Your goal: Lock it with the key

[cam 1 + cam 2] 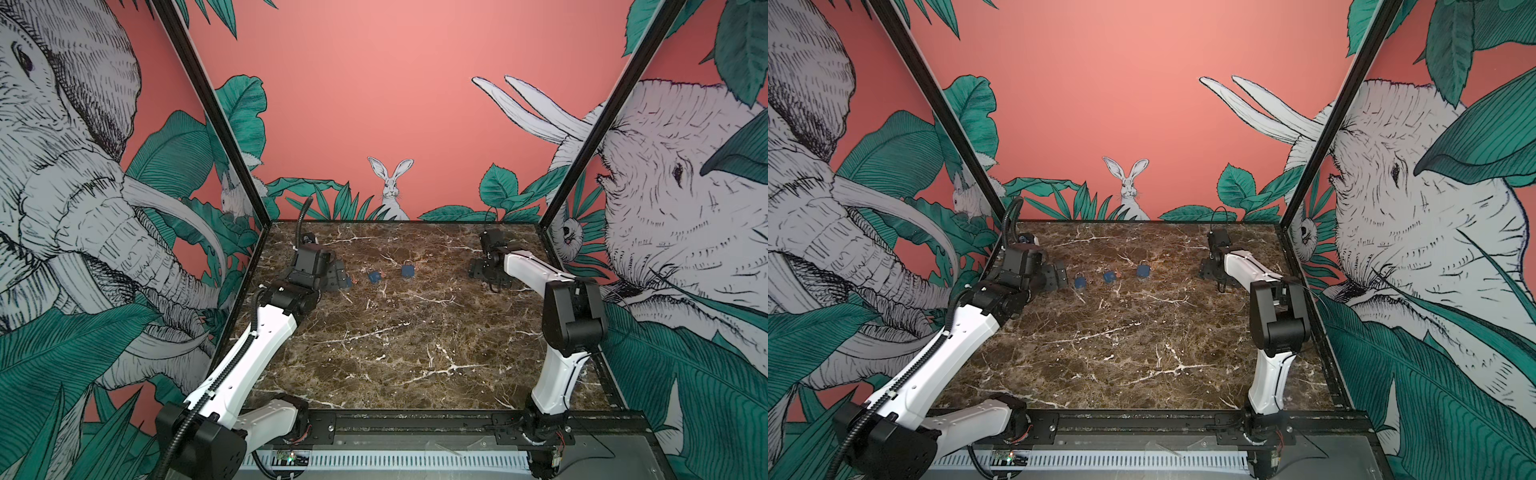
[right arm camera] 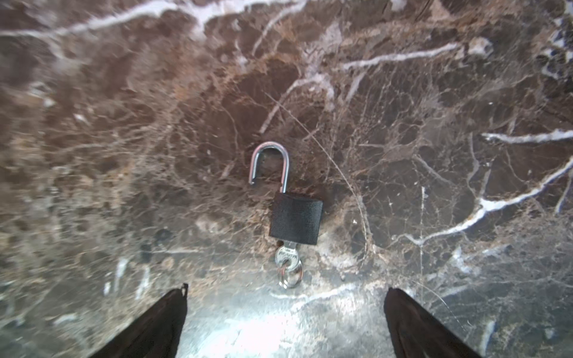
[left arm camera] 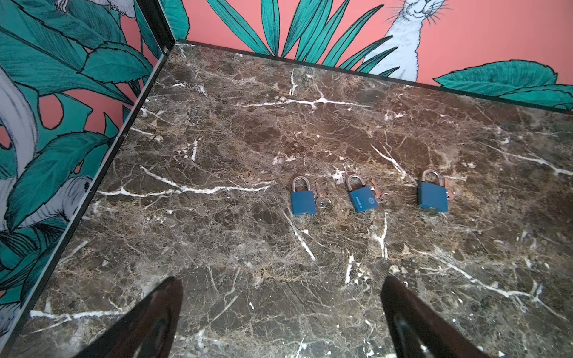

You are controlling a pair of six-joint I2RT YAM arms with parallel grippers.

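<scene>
Far left over the marble table, the left gripper hangs spread wide, holding nothing. Before it 3 blue padlocks lie in a row, shackles closed, a loose key just beside each. To the right, the right gripper stands wide and empty over the black padlock, which lies flat, shackle swung open, key in its keyhole.

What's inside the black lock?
A key pokes into the bottom of the black lock, with a ring through its head. The key's blade is hidden inside the lock.
</scene>
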